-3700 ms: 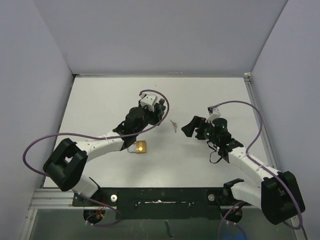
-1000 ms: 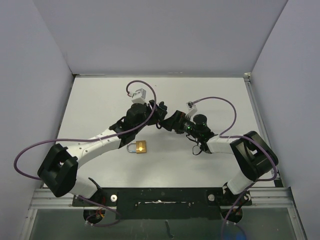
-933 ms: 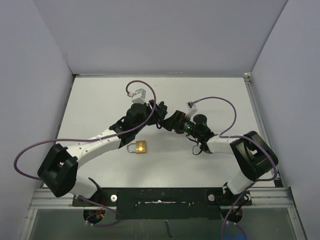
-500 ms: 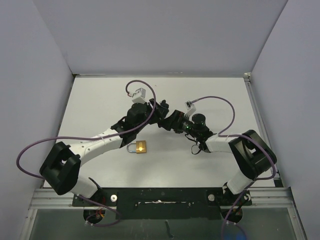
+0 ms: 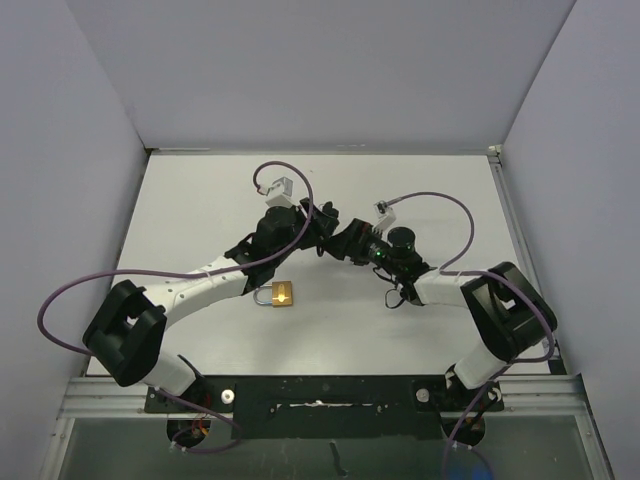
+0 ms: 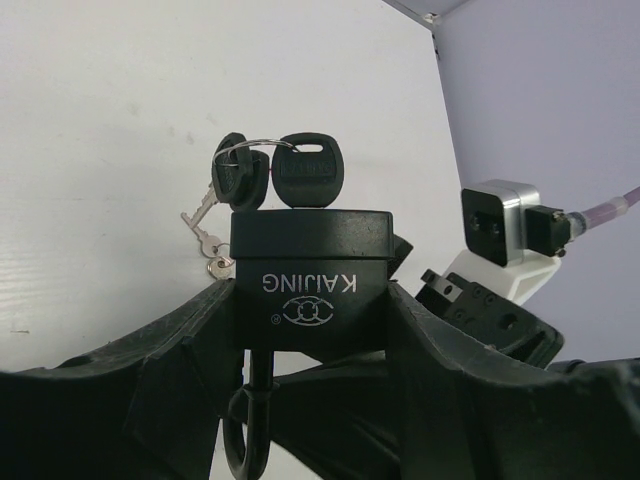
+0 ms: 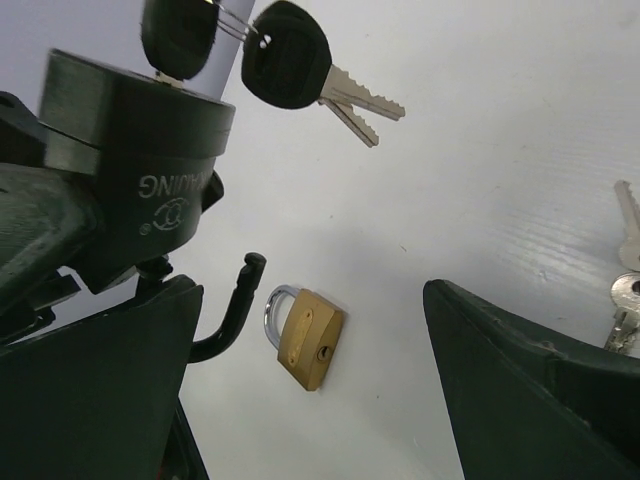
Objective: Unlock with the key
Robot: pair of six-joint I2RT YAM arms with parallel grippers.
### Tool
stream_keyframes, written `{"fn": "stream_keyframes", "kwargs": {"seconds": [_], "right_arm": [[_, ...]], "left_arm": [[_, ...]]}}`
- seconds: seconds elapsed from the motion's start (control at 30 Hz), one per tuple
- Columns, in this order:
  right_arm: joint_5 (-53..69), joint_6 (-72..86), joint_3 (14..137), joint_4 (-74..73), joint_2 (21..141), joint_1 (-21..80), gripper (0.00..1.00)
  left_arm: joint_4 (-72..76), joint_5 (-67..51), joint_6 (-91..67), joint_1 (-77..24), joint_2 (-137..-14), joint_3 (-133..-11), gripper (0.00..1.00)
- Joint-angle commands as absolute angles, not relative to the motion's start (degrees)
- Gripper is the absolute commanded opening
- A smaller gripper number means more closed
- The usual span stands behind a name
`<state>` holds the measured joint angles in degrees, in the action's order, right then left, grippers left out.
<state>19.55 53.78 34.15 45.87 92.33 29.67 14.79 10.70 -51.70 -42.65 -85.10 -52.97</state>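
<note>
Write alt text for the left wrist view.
The left pincer clamps a black padlock marked KAIJING, with a ring of black-headed keys at its far end, one apparently in the keyhole. Small silver keys lie on the white table beyond.

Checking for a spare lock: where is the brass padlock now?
Top view: the brass padlock lies flat on the table, just near-side of the left arm, left of centre.
</note>
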Motion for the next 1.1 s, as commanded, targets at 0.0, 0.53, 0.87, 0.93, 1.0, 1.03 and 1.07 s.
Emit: {"fn": "stream_keyframes", "kwargs": {"seconds": [0.0, 0.53, 0.87, 0.93, 1.0, 1.03, 1.07], "right_arm": [[19.33, 51.81, 33.67, 48.80, 86.70, 27.44, 0.98], [9.98, 39.24, 33.29, 20.40, 66.22, 25.34, 0.98], [8.80, 36.31, 32.82, 13.30, 59.88, 24.68, 0.98], [8.83, 36.21, 32.68, 13.06, 59.74, 24.52, 0.98], [9.09, 36.21, 32.54, 12.84, 59.76, 24.34, 0.98], [9.13, 36.33, 32.47, 12.88, 59.77, 24.33, 0.98], [9.30, 36.43, 32.39, 12.91, 59.80, 24.24, 0.98]], "left_arm": [[23.77, 11.63, -51.60, -42.11, -84.67, -53.46, 0.00], [6.69, 21.17, -37.73, -35.26, -85.97, -59.19, 0.00], [0.18, 33.27, -29.80, -30.95, -93.74, -64.07, 0.00], [0.88, 33.09, -29.92, -30.56, -93.95, -63.64, 0.00], [1.53, 32.68, -29.97, -30.20, -93.91, -63.21, 0.00], [1.53, 32.81, -29.89, -30.10, -94.09, -63.22, 0.00], [1.25, 32.95, -29.87, -29.94, -94.31, -63.42, 0.00]]}}
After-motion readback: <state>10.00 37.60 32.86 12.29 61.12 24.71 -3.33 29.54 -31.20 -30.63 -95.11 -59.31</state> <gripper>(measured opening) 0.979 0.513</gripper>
